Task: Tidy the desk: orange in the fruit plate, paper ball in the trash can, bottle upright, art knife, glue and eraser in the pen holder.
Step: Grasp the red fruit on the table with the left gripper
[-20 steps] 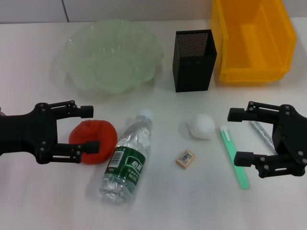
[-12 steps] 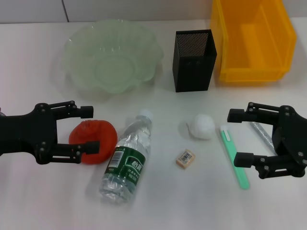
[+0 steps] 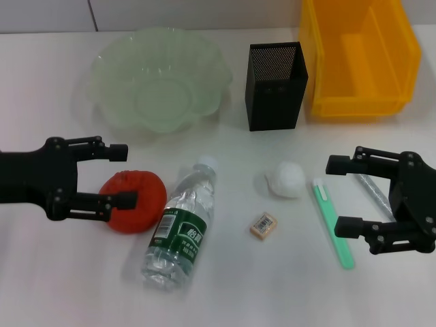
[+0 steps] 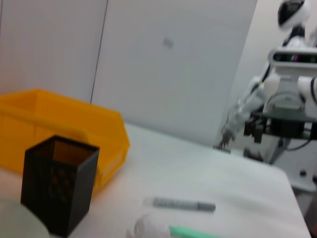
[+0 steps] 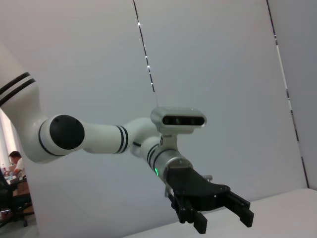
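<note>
hovering over the left side of the tabletop, the left gripper [image 3: 116, 175] has its black fingers spread apart, one on the far side of the orange [image 3: 134, 201] and one across its near-left edge, not pressed shut on it. the orange lies on the table [image 3: 225, 293] toward the near-left area, just beside the bottle [image 3: 180, 227], which lies on its side with the white cap pointing to the far edge. the fruit plate [image 3: 109, 65] sits near the far-left corner, well apart from the orange. the pen holder [image 3: 275, 86] stands upright at the far middle, and the trash can [image 3: 359, 58] fills the far-right corner just beside it. the paper ball [image 3: 285, 180] rests near the centre, with the eraser [image 3: 263, 225] a little nearer the front edge. a green art knife [image 3: 334, 223] and a grey glue stick [image 3: 371, 189] lie on the right side. the right gripper [image 3: 345, 194] hangs over that right side with its fingers wide apart, holding nothing, near the knife.
</note>
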